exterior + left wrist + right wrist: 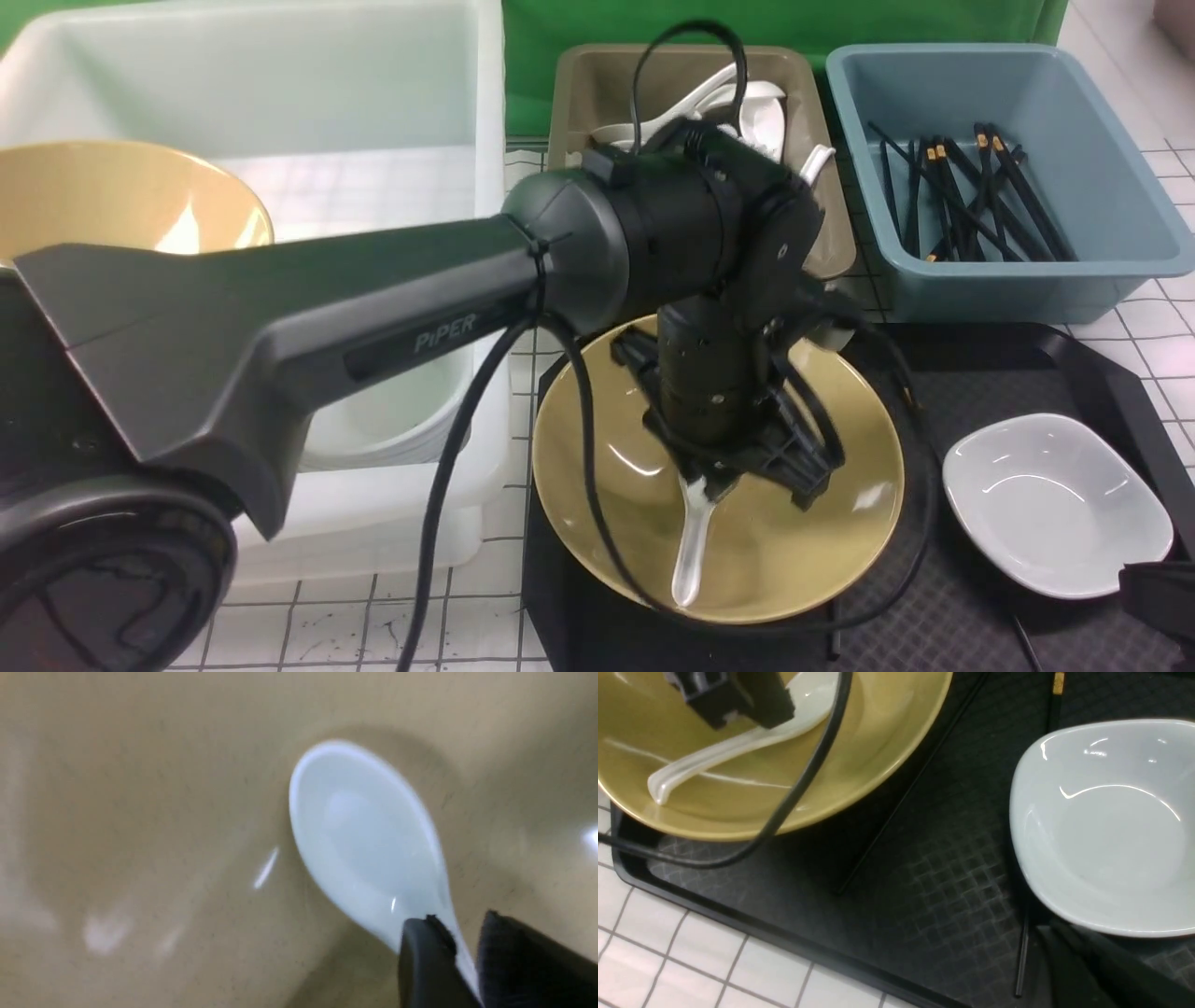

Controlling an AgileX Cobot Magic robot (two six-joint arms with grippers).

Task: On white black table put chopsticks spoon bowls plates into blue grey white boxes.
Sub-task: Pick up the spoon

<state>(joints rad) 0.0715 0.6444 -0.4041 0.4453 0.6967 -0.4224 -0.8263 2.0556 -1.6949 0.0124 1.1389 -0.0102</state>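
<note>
Spoon (693, 551), glossy white, left tool (460, 926) closing on it in round mustard bowl (822, 523); right tool (1064, 961) pressed together

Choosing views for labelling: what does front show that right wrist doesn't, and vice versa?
Front only: white box, grey box holding spoons, blue box holding chopsticks, second bowl.
Right wrist only: a loose chopstick lying flat on the black tray, not clear in front.
Both: tan bowl, the spoon in it that the left tool is closing on, white plate, and that tray.
</note>
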